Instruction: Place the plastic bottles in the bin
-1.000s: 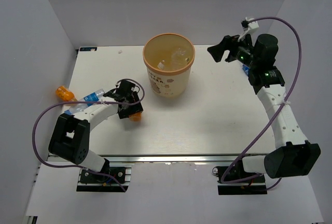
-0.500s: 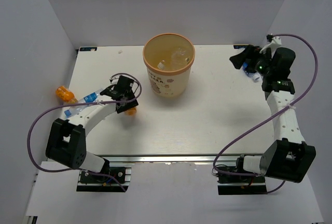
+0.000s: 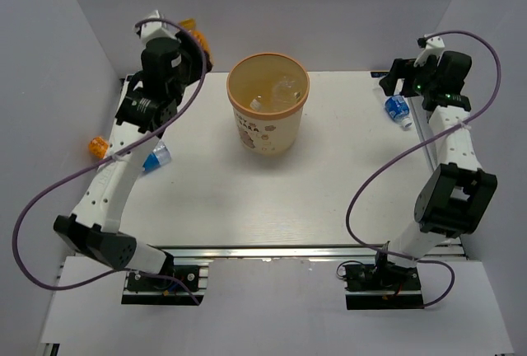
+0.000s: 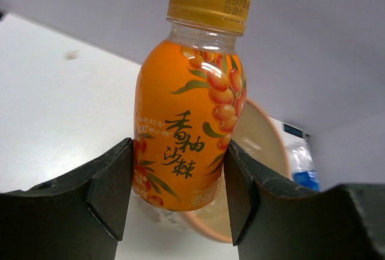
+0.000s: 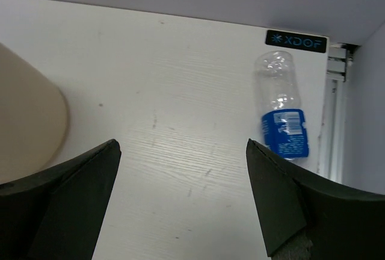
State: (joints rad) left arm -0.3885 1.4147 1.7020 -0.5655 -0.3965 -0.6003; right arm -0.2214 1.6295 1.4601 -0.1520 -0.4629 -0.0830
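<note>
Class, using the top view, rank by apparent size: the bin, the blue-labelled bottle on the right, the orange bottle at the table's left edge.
1. The bin, clearly largest.
2 and 3. The blue-labelled bottle and the orange bottle look about equal, too close to rank.

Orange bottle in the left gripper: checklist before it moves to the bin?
1. Left gripper shut on the orange bottle: ok, fingers press both its sides.
2. Cap on: ok.
3. Bottle over the bin mouth: not ok, it is held high to the bin's left, near the back wall.
4. Bin upright with room inside: ok, only a few clear bottles at the bottom.
5. Right gripper out of the way: ok, open at the far right by the blue-labelled bottle.
6. Grip firm enough not to slip: cannot tell.
</note>
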